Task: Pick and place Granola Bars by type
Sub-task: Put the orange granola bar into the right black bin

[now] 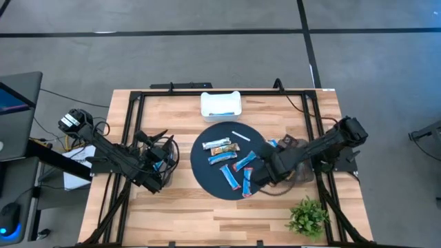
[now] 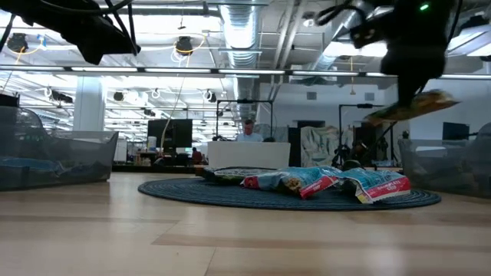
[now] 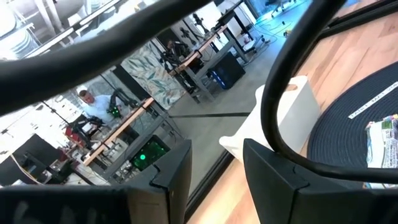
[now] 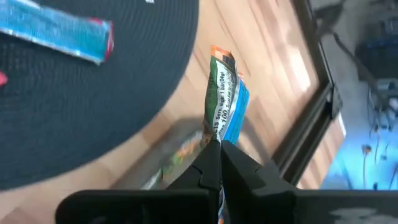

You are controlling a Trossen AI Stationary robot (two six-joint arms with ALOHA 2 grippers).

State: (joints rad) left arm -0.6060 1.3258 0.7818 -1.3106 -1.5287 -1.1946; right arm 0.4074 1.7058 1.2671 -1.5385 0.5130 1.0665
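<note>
Several wrapped Granola Bars (image 1: 227,162), mostly blue with red ends, lie flat on a dark round mat (image 1: 207,176); the low view shows them as a heap of bars (image 2: 326,182). My right gripper (image 4: 221,163) is shut on one green, blue and orange bar (image 4: 225,99). In the high view my right gripper (image 1: 262,173) is at the mat's right edge. The held bar (image 2: 418,103) shows high above the table in the low view. My left gripper (image 3: 217,180) stands open and empty at the table's left; in the high view it is beside the mat (image 1: 162,160). My right gripper pinches one end of the bar (image 4: 217,138) between its two fingers. The fingers come from the table's right side, slanting down. The rest of the bar sticks out past the fingertips, lifted clear of the mat and table.
A white tray (image 1: 220,105) stands at the far edge behind the mat. A thin white strip (image 1: 240,136) lies on the mat. Clear bins stand at the table's left (image 2: 54,157) and right (image 2: 449,169). A small green plant (image 1: 308,217) sits at the near right corner.
</note>
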